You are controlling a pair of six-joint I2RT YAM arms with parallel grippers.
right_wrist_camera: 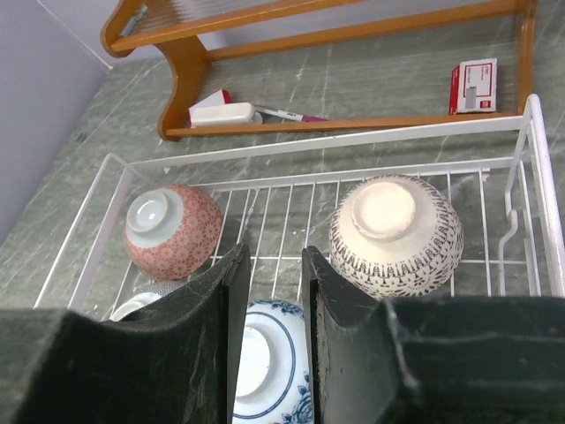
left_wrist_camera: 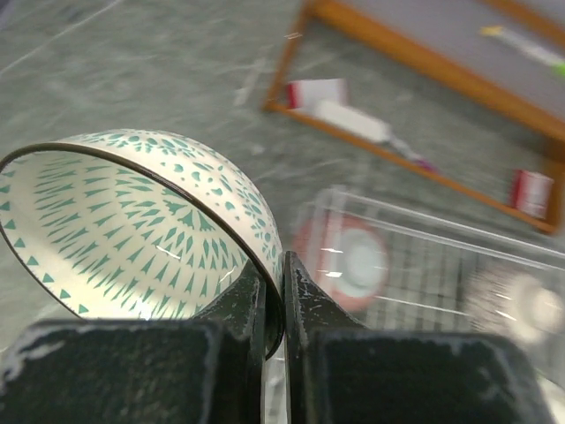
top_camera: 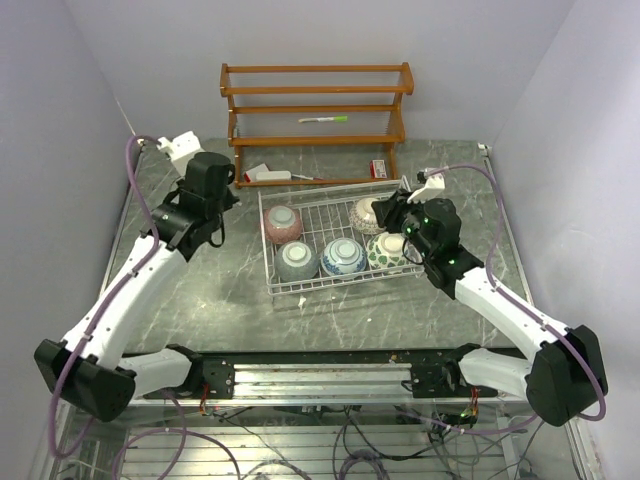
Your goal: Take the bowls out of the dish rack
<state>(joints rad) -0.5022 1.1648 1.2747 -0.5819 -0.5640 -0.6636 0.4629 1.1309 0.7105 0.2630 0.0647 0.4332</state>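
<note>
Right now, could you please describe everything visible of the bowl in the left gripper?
The bowl is small, round, glossy, ceramic-looking: white with green triangle patterns inside and out, and a thin dark rim. It is tipped on its side over the grey table, outside the rack. The left gripper pinches its wall at the rim; nothing else seems to touch it.

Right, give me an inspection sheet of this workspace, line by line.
Surface: dark marbled table.
Job's things: white dish rack holds five bowls, upside down; sixth bowl, green-and-white, is out of it.
Clutter: wooden shelf behind the rack, carrying a green marker and a red box.
Hands: left hand shut on the sixth bowl's rim; right hand open over the rack, holding nothing.
Cables: purple cables along both arms; loose wiring below the near edge.
Surroundings: plain walls on three sides.
</note>
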